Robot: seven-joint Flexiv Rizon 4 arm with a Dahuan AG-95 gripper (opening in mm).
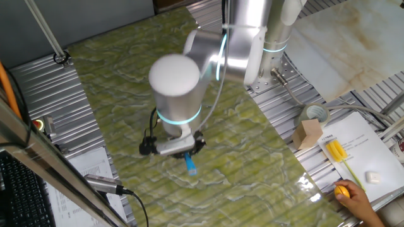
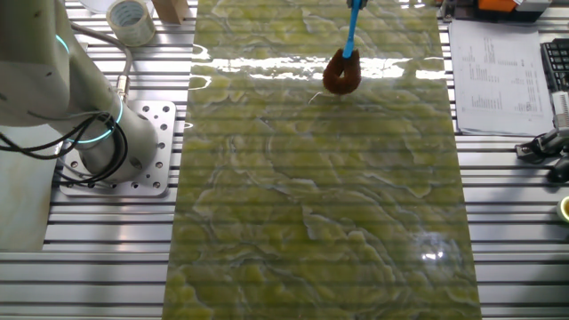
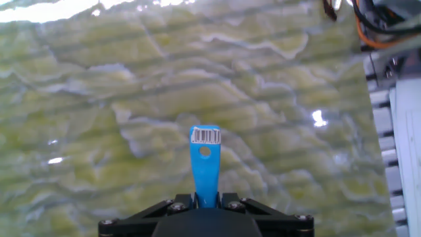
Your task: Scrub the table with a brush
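My gripper (image 1: 181, 146) is shut on the light-blue handle (image 1: 190, 165) of the brush. It hangs over the near part of the yellow-green marbled table (image 1: 126, 82). In the hand view the handle (image 3: 205, 164) sticks out from between the jaws of the gripper (image 3: 205, 201), with a barcode label and a hole at its tip; the bristles are hidden behind it. In the other fixed view the reddish-brown tuft (image 2: 341, 74) sits at the table surface (image 2: 311, 213) near a bright glare strip. The handle (image 2: 353, 27) runs up out of that frame, and the gripper is out of view there.
A tape roll (image 1: 314, 115), a wooden block (image 1: 307, 133), a yellow long-handled tool (image 1: 338, 153) on papers and a person's hand (image 1: 353, 195) lie right of the table. The arm's base (image 2: 133, 151) stands beside the table. A pale cream slab (image 1: 341, 38) lies at the far right.
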